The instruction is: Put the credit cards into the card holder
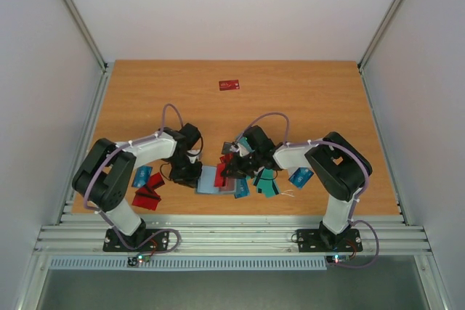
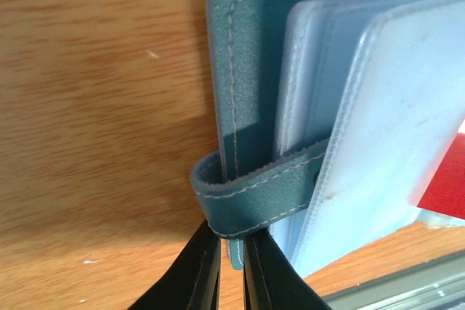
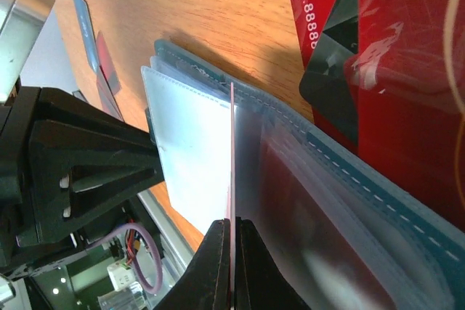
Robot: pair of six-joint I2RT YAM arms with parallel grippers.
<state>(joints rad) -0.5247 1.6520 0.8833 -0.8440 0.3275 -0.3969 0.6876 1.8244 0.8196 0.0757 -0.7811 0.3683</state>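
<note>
The card holder (image 1: 209, 179), a teal-blue wallet, lies open between the arms near the front of the table. In the left wrist view its stitched cover (image 2: 247, 70) and pale pockets (image 2: 392, 128) fill the right half of the frame. My left gripper (image 2: 231, 252) is shut on the cover's edge, just under the strap loop (image 2: 254, 194). My right gripper (image 3: 232, 234) is shut on a red credit card (image 3: 232, 143), seen edge-on. That card stands against the clear pockets (image 3: 196, 157) of the card holder (image 3: 378, 183). Another red card is in a clear pocket; the rest of the credit cards lie loose around the wallet.
Red cards (image 1: 149, 195) and a blue one (image 1: 141, 176) lie by the left arm. Teal cards (image 1: 266, 183) and a blue card (image 1: 300, 176) lie under the right arm. One red card (image 1: 229, 84) sits alone at the far middle. More red cards (image 3: 392, 49) lie beyond the wallet.
</note>
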